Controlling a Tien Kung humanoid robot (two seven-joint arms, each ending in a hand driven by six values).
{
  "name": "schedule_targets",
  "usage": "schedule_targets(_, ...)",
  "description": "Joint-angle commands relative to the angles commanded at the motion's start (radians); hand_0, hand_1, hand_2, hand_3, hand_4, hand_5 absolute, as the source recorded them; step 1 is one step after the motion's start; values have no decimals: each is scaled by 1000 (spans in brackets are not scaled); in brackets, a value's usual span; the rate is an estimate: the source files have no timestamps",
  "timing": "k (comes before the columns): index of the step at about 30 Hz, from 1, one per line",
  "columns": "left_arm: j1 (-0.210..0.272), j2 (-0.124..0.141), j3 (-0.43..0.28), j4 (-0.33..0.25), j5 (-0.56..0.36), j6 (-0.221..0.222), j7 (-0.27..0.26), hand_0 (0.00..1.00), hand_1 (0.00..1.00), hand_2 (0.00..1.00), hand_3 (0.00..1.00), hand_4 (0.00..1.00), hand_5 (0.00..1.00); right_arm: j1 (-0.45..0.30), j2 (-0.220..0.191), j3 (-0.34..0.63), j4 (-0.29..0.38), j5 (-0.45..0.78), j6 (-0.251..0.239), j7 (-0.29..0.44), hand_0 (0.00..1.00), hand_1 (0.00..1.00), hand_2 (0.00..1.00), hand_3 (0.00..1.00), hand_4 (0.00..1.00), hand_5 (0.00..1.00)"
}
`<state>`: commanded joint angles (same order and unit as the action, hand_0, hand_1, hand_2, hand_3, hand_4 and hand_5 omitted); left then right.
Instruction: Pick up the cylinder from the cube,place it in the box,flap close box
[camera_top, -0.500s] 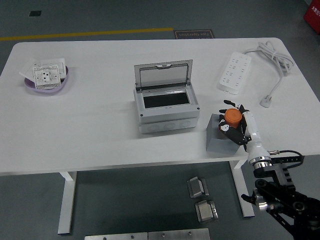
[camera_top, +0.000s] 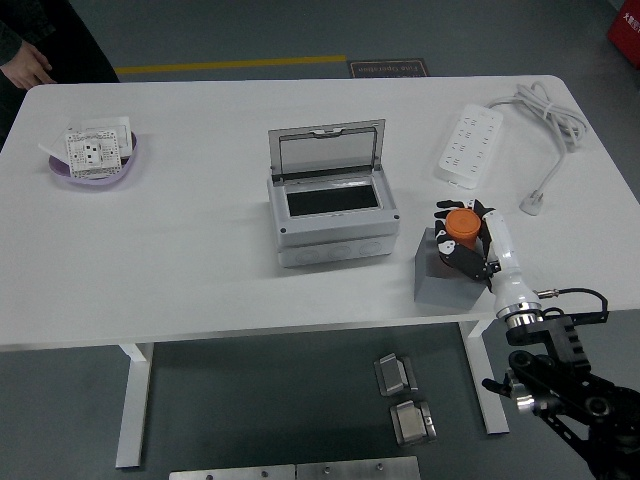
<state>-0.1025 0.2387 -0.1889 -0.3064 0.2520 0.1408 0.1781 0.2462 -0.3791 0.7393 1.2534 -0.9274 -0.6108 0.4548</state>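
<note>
Fingers (camera_top: 452, 250) of my right hand (camera_top: 470, 245) are curled around the orange cylinder (camera_top: 461, 226), black digits wrapping its sides from the near side while the white back of my hand slants down toward the table's near edge. The cylinder stands upright on top of the grey cube (camera_top: 437, 276), and I cannot tell whether its base is in contact with the cube's top or just clear of it, since my fingers cover that seam. The cube sits close to the near edge of the white table (camera_top: 200, 260), on the right part of it. Just to the left of the cube, apart from it, is the grey box (camera_top: 330, 215), its transparent flap (camera_top: 328, 150) raised and leaning back, the dark opening facing up. Beyond my hand, toward the far right, a white power strip (camera_top: 468, 145) lies at a slant, its cable (camera_top: 548, 125) looping toward the table's right edge and ending in a plug (camera_top: 531, 205) near my hand. At the far left a purple dish (camera_top: 95, 165) holds white socket plates (camera_top: 95, 145). A person's hand (camera_top: 28, 68) and dark sleeve show at the top left corner, beyond the table and touching nothing on it. Below the table, two grey metal parts (camera_top: 403, 398) lie on the floor. My left arm does not show.
</note>
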Motion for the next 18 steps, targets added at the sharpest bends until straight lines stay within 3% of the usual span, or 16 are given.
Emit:
schedule_targets(8, 2, 2, 6, 2, -7, -1, 0, 658, 655, 608, 647, 633, 417, 56, -12, -26, 42, -64, -26, -45, 784, 691, 633, 530, 2, 2)
schedule_targets(15, 5, 4, 12, 3, -13, -1, 0, 657, 655, 608, 647, 634, 419, 163, 1, -87, 25, -133, -35, -106, 758, 686, 628, 532, 2, 2)
schedule_targets(16, 5, 4, 14, 3, -15, -1, 0, 658, 655, 608, 648, 636, 424, 183, 4, -99, 20, -144, -34, -117, 274, 408, 546, 498, 31, 2)
schedule_targets(18, 7, 6, 22, 5, -21, -1, 0, 658, 655, 608, 648, 636, 424, 226, 15, -126, 10, -181, -29, -154, 274, 408, 546, 498, 31, 2)
